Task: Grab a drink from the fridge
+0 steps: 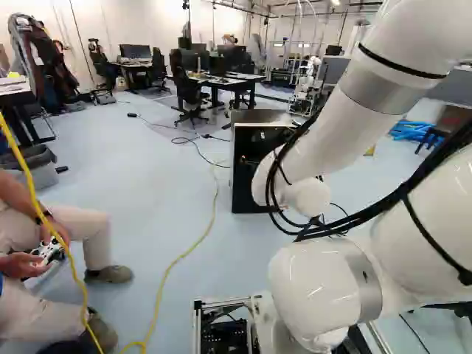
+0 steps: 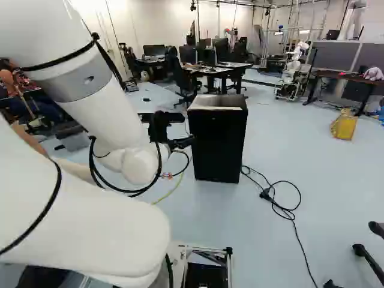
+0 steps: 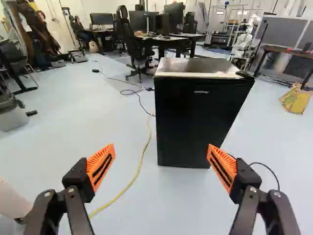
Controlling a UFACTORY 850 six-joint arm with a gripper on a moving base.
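In the right base view my gripper (image 2: 175, 142) is held up in front of the arm, by the near left side of the black fridge (image 2: 219, 144). The wrist view shows the gripper (image 3: 161, 149) open, its orange pads wide apart with nothing gripped. Ahead of it stands the fridge (image 3: 195, 122), upright on the floor, with its door shut and a pale, shiny top. My arm covers part of the fridge (image 1: 245, 181) in the left base view. No drink can be seen.
A yellow cable (image 3: 139, 169) runs along the floor left of the fridge; a black cable (image 2: 287, 210) coils to its right. Desks and an office chair (image 3: 137, 41) stand behind. A yellow bag (image 2: 344, 125) lies farther right. A seated person's legs (image 1: 81, 228) are near the base's left.
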